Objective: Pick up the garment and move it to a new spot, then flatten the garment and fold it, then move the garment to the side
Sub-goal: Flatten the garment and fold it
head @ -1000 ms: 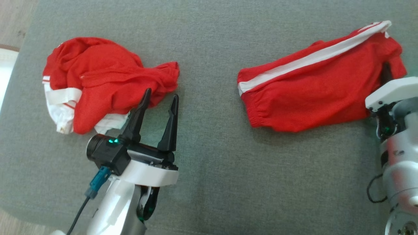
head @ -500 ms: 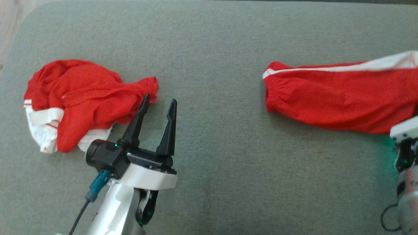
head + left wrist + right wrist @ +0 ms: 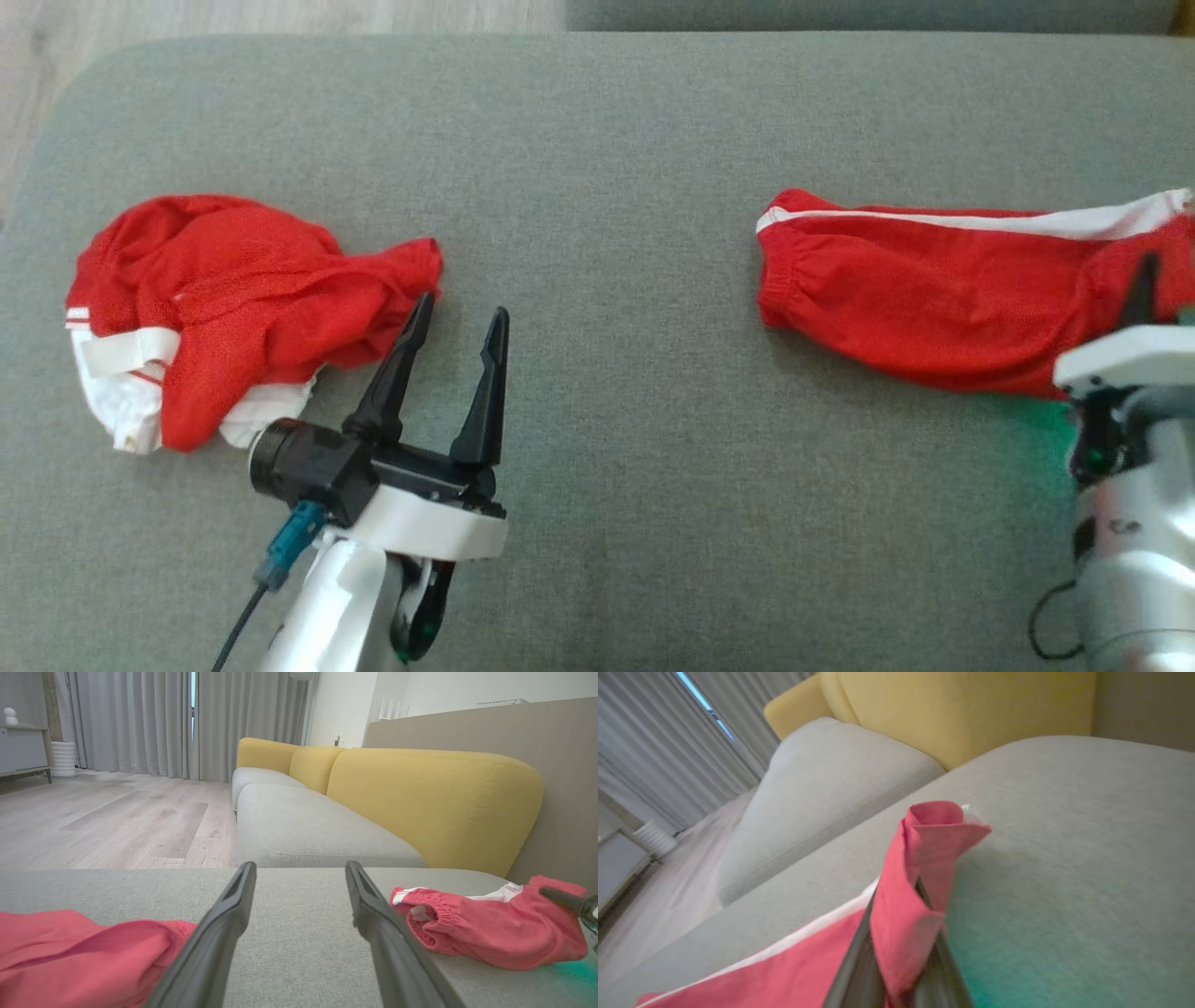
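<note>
On the grey cushion's (image 3: 607,187) left, a crumpled red garment (image 3: 243,299) lies beside the left gripper (image 3: 462,308), spread and empty. At right, the right gripper (image 3: 1141,289) pinches one end of the striped garment (image 3: 915,299), which lies stretched out. Flattening, folding and setting aside seem left to do.

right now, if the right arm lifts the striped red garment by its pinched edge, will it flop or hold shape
Probably floppy: the striped red garment drapes over the right fingers and wrinkles lengthwise. Likely light: the cloth looks thin. The far end may drag, since most of it lies on the grey cushion.
</note>
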